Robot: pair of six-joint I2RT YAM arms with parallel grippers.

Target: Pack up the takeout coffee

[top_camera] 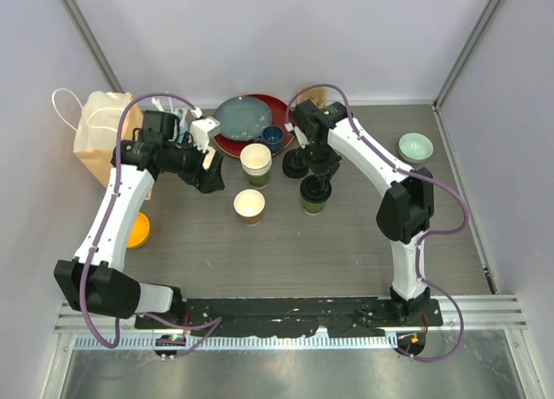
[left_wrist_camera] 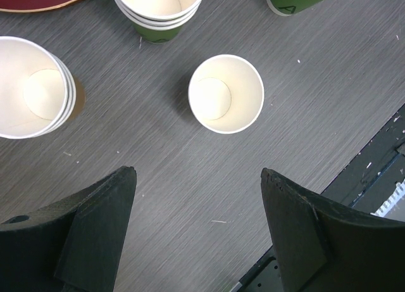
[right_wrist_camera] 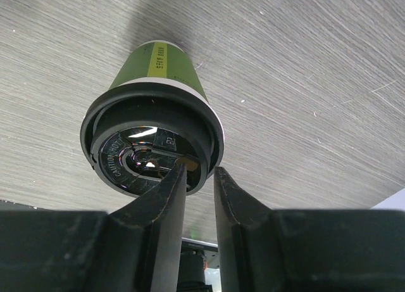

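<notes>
The green cup (right_wrist_camera: 158, 67) stands on the table (right_wrist_camera: 304, 64) with its lid (right_wrist_camera: 149, 149) on. The right gripper (right_wrist_camera: 199, 170) has its fingers nearly together astride the lid's rim. The brown cup (left_wrist_camera: 226, 94) stands open and empty under the left gripper (left_wrist_camera: 197, 172), whose fingers are wide apart. The second lid (top_camera: 294, 165) lies beside the stack (top_camera: 256, 161). Probably left to do: lidding the brown cup, then putting both in the bag (top_camera: 99, 139).

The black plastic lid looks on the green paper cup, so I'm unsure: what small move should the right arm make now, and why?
Probably press the right gripper gently down on the black round plastic lid. It covers the green-sided paper cup, but a white strip of rim shows under its right edge, so it may not be fully seated.
</notes>
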